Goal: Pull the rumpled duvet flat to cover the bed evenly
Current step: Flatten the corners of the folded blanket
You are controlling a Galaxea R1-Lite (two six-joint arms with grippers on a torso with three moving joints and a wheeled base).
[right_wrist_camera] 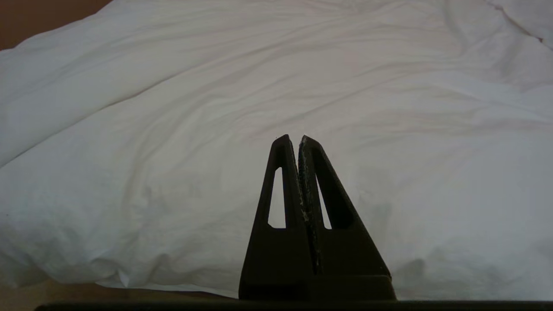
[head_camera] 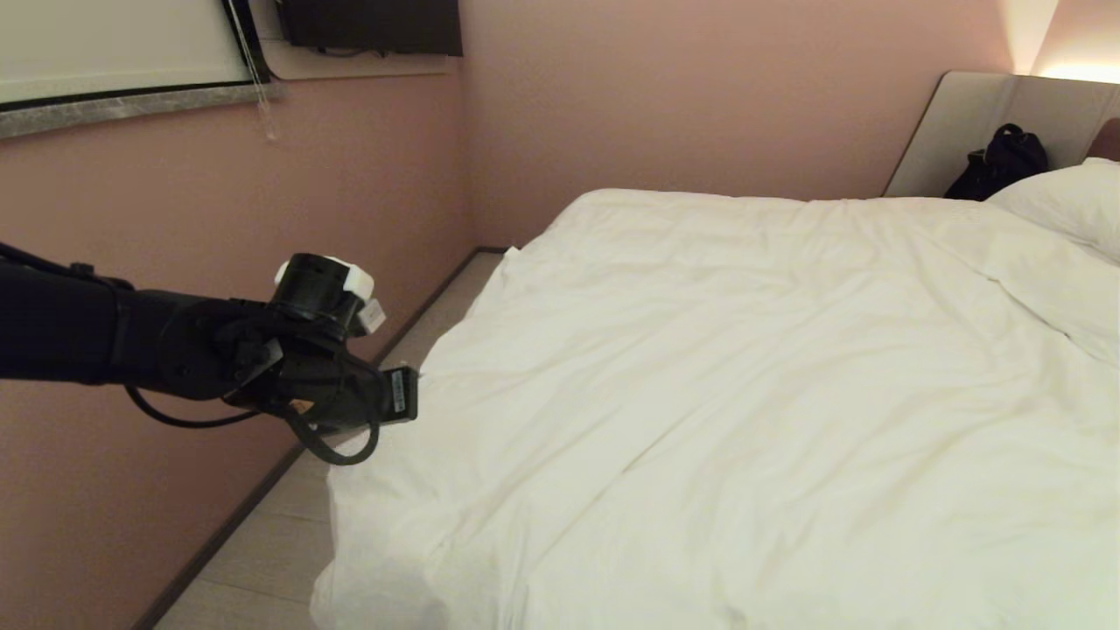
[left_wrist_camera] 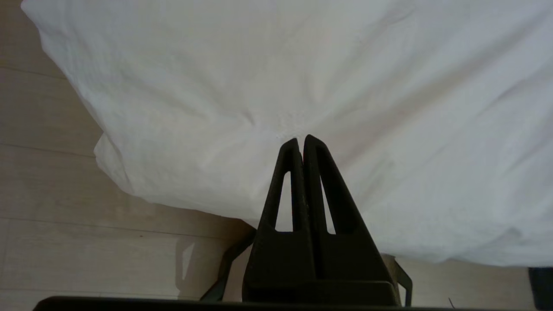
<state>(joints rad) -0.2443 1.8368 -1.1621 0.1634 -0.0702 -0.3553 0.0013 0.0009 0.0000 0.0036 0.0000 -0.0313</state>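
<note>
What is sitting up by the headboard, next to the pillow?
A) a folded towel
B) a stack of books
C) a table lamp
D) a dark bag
D: a dark bag with handles rests against the headboard, just beside the white pillow at the far end of the bed.

The left arm (head_camera: 79,337) reaches in from 9 o'clock toward 3 o'clock, its left gripper (left_wrist_camera: 301,140) pressed closed. The right gripper (right_wrist_camera: 296,140) is likewise closed.

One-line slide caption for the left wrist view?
Left gripper, fingers shut, tips at the white duvet near its edge over the floor.
</note>
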